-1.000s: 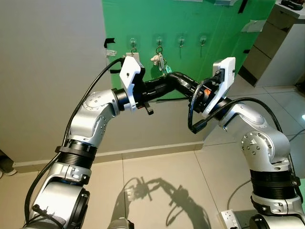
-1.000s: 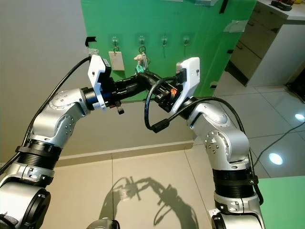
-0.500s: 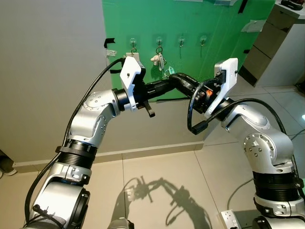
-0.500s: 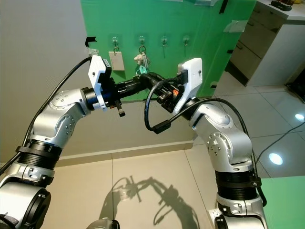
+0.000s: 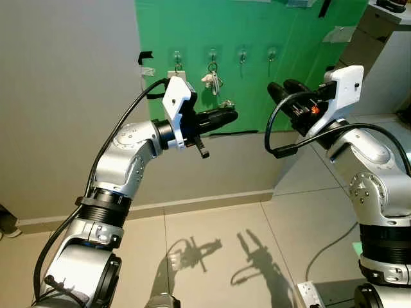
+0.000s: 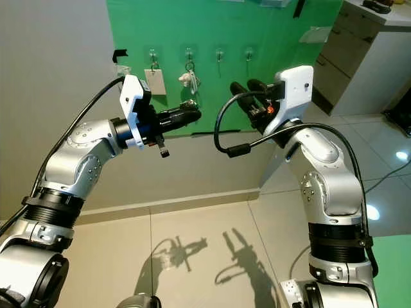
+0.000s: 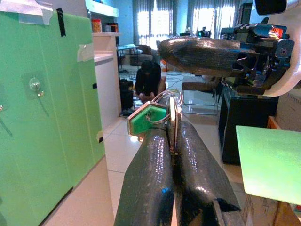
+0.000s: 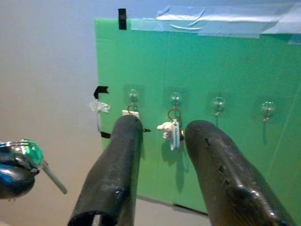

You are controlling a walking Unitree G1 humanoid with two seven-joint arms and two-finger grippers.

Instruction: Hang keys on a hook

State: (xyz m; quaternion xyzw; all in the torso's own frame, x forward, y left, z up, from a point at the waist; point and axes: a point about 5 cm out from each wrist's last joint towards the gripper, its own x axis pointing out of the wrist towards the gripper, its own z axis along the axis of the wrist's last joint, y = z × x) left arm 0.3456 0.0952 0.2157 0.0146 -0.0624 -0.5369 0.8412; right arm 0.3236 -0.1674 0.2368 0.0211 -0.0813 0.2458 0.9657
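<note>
The left gripper (image 5: 226, 116) pinches the keys (image 7: 157, 114) at its fingertips, short of the green board (image 5: 289, 70). The right gripper (image 5: 286, 91) hangs beside it, fingers spread, empty. Beyond, aim the ring squarely at a free hook (image 5: 243, 55), lifting over its tip.

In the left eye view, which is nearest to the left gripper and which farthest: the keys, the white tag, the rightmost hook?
1. keys, clamped at the left gripper tips.
2. white tag, hanging up-left on the green board.
3. rightmost hook, farther right on the board.

Key blade sticking out past left fingertips (image 7: 149, 179); background person (image 7: 149, 80) blurred
</note>
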